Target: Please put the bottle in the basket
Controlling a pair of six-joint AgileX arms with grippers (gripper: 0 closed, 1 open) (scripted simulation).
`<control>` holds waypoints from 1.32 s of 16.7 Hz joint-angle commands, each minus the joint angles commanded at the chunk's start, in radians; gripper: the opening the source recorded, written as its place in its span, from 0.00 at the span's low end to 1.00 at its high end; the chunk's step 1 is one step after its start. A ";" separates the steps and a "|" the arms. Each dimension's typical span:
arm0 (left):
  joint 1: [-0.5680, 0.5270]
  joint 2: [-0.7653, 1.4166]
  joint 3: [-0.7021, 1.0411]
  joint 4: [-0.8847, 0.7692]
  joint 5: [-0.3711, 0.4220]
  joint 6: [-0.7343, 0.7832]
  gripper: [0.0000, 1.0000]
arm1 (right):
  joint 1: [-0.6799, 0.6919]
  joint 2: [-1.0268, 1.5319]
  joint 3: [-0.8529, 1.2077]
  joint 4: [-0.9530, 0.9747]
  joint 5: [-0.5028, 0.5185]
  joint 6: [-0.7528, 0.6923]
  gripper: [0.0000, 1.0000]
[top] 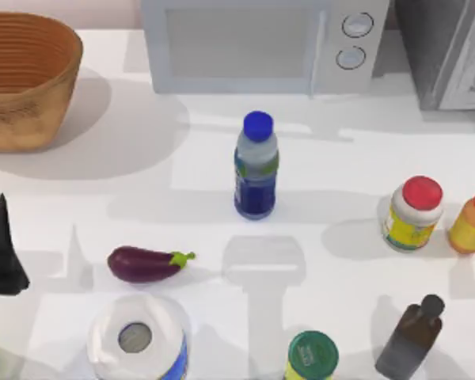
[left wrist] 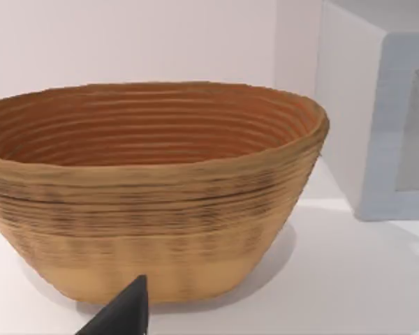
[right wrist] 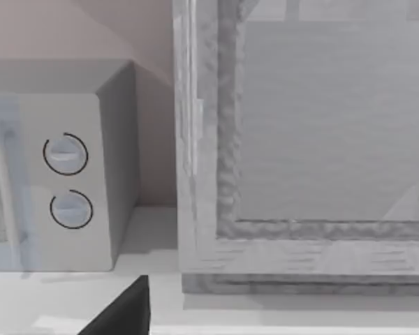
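Roughly, taking the bottle [top: 256, 166] as the landmark and reading across from the left. Far off to its upper left sits the basket [top: 24, 79], at the table's left back corner, mouth up, nothing in it that I can see. Lower down on that left edge, a dark pointed finger marks the left gripper [top: 1, 249]; whether its fingers are apart or together, I cannot tell. The left wrist view looks straight at the basket wall [left wrist: 153, 216], close by. An eggplant [top: 146, 264] lies between that gripper and the bottle, nearer the front. The bottle itself stands upright mid-table, long axis vertical, blue cap up, in front of the microwave [top: 261, 43], clear of everything around it. It lies to the right of the left gripper, well apart. Judgement: the left arm looks the better placed, since it is also on the basket side; a sideways grasp on the upright body seems called for.
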 joint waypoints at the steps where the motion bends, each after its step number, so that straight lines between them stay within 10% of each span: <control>1: -0.015 0.060 0.017 0.040 0.009 0.002 1.00 | 0.000 0.000 0.000 0.000 0.000 0.000 1.00; 22: -0.433 1.643 0.432 1.050 0.253 0.048 1.00 | 0.000 0.000 0.000 0.000 0.000 0.000 1.00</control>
